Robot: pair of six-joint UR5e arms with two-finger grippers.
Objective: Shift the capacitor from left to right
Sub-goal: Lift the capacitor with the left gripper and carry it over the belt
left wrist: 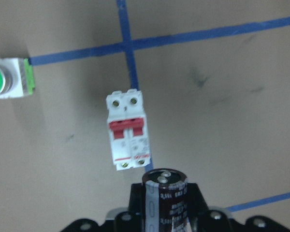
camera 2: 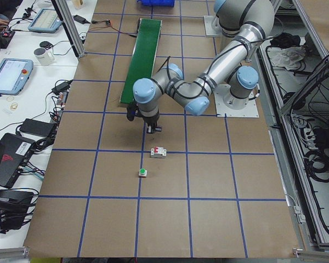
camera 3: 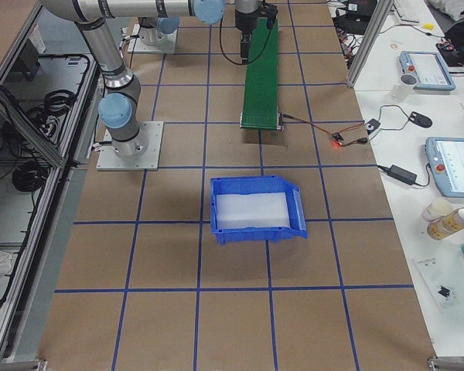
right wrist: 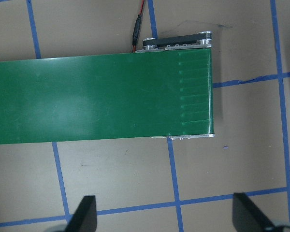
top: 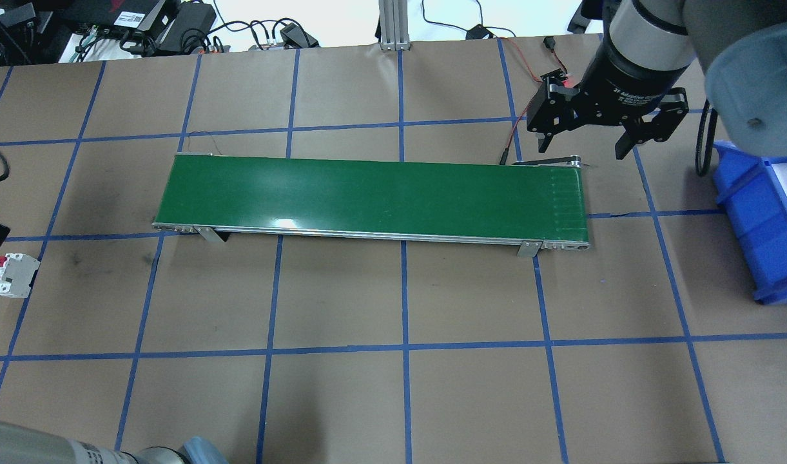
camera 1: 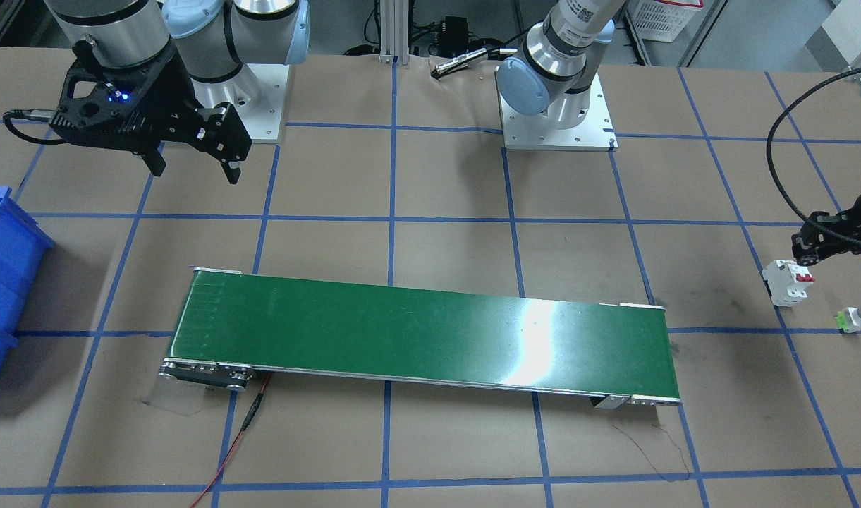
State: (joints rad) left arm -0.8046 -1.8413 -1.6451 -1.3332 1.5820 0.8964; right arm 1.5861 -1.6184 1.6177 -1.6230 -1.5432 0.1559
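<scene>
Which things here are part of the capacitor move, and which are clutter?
Job: capacitor, held in left end effector; probably also conveyor belt, right end effector and blue bin.
Clutter: white circuit breaker; green push button.

The capacitor is a dark cylinder with pale print on its sleeve and a black end with two silvery terminals. It sits clamped in my left gripper, near the white circuit breaker.

End of green conveyor belt beyond right tool with wide-apart fingertips.
</scene>
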